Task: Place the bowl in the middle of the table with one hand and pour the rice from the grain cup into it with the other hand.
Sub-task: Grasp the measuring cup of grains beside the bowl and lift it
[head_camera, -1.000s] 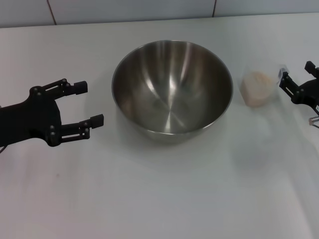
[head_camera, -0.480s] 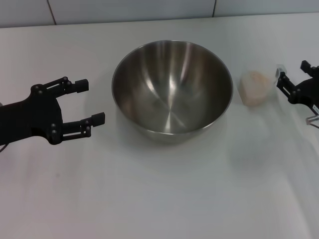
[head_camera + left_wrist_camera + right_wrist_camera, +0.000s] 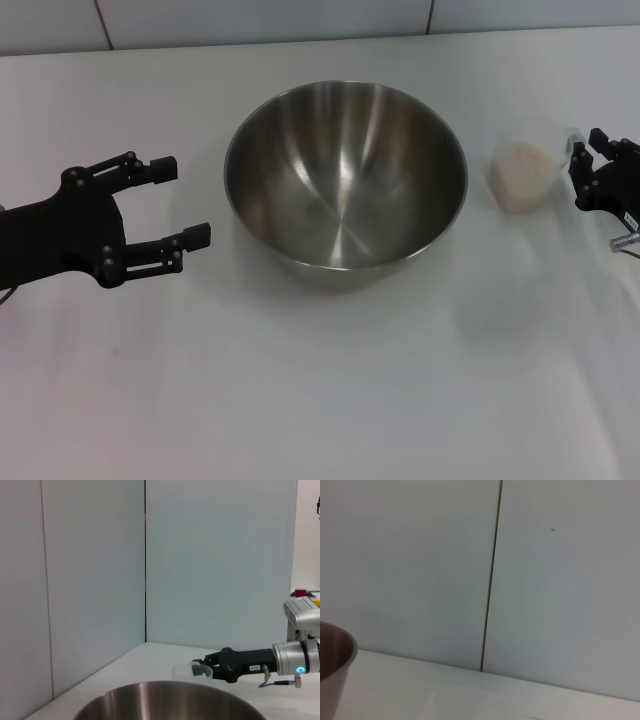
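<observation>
The steel bowl [image 3: 345, 175] stands in the middle of the white table [image 3: 320, 390]; its rim also shows in the left wrist view [image 3: 170, 700]. My left gripper [image 3: 182, 204] hovers open just left of the bowl, not touching it. Right of the bowl is the clear grain cup [image 3: 527, 172], with a heap of pale rice [image 3: 520, 165] inside. My right gripper [image 3: 586, 148] is at the cup's right side, its fingers still part open and closing at the handle. The left wrist view shows the right gripper [image 3: 200, 664] at the grain cup [image 3: 200, 670] beyond the bowl.
A pale panelled wall [image 3: 300, 20] runs along the table's far edge. The bowl's edge [image 3: 335, 655] shows in the right wrist view, in front of that wall.
The right gripper's fingers have partly closed beside the cup's handle. The cup has shifted slightly right with it. The left gripper and the bowl have barely moved.
</observation>
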Controlling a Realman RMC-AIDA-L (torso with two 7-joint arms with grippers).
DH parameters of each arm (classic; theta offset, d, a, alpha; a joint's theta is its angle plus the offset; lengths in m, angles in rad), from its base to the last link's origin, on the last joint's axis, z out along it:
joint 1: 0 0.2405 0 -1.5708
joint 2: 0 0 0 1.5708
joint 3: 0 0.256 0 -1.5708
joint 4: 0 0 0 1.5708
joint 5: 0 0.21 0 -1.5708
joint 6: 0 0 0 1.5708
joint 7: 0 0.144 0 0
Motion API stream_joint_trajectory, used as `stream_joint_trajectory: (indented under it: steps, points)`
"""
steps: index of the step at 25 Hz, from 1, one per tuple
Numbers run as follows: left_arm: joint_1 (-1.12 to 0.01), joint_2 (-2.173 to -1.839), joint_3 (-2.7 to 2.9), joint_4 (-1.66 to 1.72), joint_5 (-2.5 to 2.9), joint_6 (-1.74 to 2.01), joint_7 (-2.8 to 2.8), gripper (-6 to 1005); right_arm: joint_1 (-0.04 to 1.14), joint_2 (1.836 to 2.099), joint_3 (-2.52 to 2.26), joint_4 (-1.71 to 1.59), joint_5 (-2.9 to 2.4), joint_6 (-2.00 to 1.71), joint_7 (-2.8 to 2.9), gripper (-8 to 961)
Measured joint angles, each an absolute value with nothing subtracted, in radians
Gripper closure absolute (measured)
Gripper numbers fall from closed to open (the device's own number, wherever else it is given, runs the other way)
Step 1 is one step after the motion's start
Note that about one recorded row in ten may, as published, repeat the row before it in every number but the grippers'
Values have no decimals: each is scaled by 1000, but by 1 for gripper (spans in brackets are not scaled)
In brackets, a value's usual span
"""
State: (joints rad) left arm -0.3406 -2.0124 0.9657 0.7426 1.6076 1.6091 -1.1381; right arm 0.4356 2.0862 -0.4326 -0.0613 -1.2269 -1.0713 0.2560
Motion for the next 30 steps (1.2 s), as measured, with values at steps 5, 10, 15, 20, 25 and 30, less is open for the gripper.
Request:
stream_joint_trajectory:
  steps: [5, 10, 15, 20, 25, 30]
  points:
    - [-341, -2013, 963, 742, 1608, 1609, -1138, 161, 436, 2086, -433, -61, -1226, -1069, 256, 702]
    - [-341, -2015, 958, 742, 1608, 1609, -1138, 161, 436, 2086, -433, -61, -1226, -1069, 255, 873]
    - [-339, -2019, 948, 742, 1608, 1609, -1138, 161, 433, 2086, -433, -61, -1226, -1070, 255, 946]
    - [-338, -2019, 947, 742, 1608, 1609, -1138, 161, 435, 2086, -433, -68, -1226, -1077, 255, 946]
    - [-336, -2018, 946, 742, 1608, 1609, -1138, 160, 446, 2084, -434, -89, -1226, -1090, 255, 946]
    - [-332, -2013, 946, 742, 1608, 1609, -1138, 160, 468, 2084, -444, -148, -1233, -1102, 241, 947]
